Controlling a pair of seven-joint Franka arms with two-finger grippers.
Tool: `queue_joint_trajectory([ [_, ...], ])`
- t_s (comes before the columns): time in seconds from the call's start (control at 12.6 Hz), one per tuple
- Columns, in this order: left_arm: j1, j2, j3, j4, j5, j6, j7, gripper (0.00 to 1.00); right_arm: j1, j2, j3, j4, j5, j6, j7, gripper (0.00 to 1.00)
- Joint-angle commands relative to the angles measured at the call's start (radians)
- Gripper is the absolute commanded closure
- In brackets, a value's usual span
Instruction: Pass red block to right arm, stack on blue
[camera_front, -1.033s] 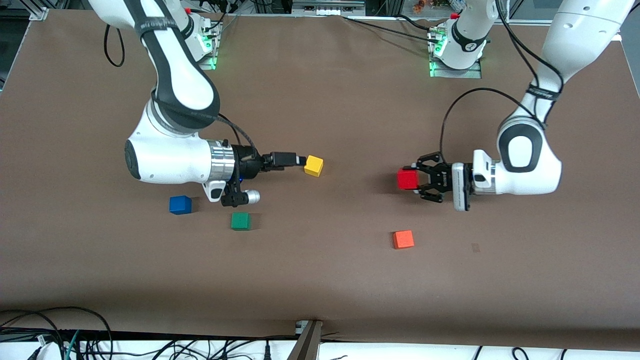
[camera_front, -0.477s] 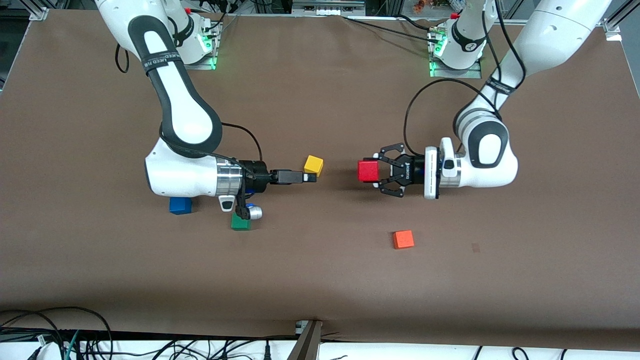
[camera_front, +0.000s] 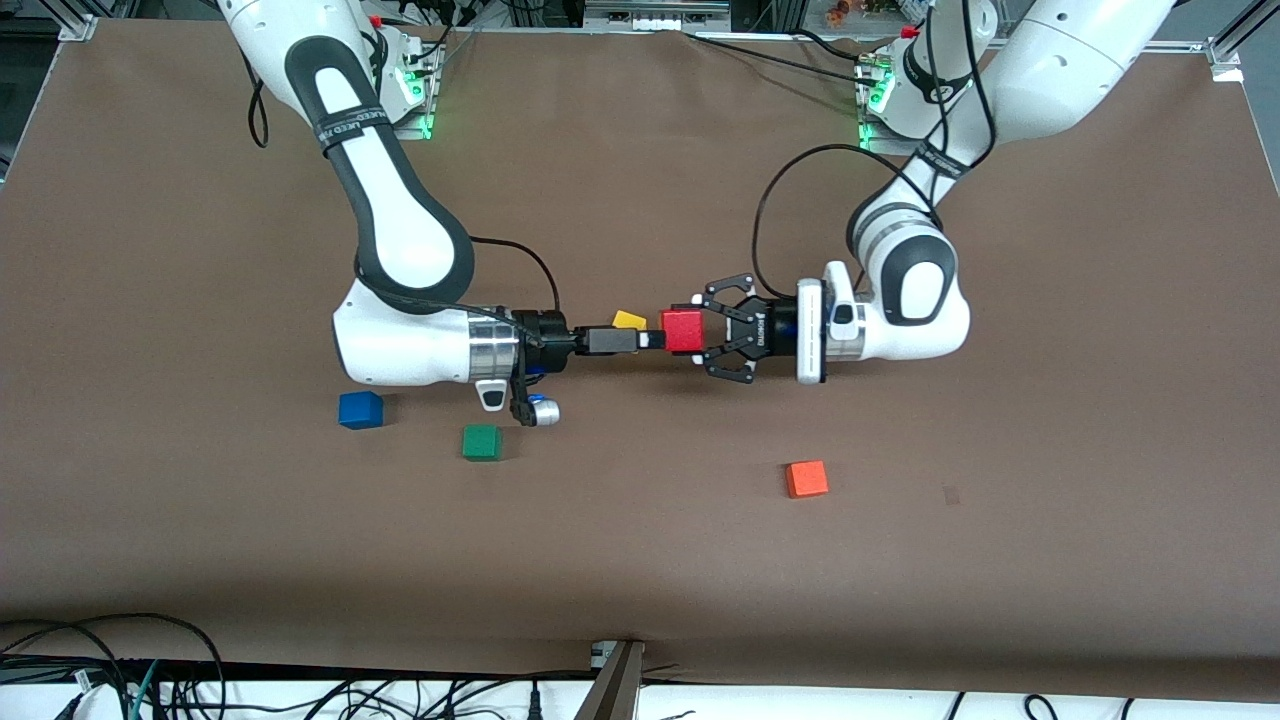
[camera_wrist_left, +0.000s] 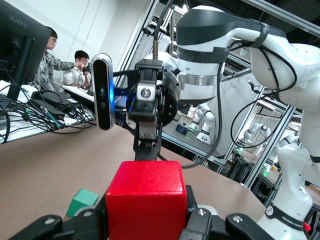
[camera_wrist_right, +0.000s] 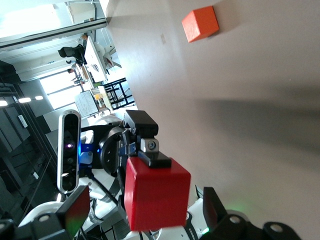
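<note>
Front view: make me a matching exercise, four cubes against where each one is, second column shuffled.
Things:
1. red block
2. blue cube
3. orange cube
4. yellow cube

Places:
A. on the table, partly hidden under the right pincer
B. on the table, nearest the front camera of the four
C. in the air, held in the left pincer
D. on the table beside the green cube, toward the right arm's end

Pairs: 1-C, 2-D, 3-B, 4-A

Both tools (camera_front: 655, 340) (camera_front: 700, 331) level, tip to tip
</note>
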Motion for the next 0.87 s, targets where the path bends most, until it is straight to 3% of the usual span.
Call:
queue_joint_trajectory([
  [0.0,-0.026,0.047,-0.001,0.033,-0.096,0.017,0.116,1.0,0.015,-0.009,-0.003,-0.038,0.03,0.018,-0.032,0.0],
  [0.71,-0.031,0.061,-0.002,0.047,-0.121,0.011,0.143,1.0,0.013,-0.026,-0.006,-0.078,0.027,0.027,-0.046,0.0],
  [0.79,-0.031,0.06,-0.004,0.047,-0.121,0.011,0.14,1.0,0.015,-0.024,-0.006,-0.078,0.027,0.029,-0.046,0.05],
])
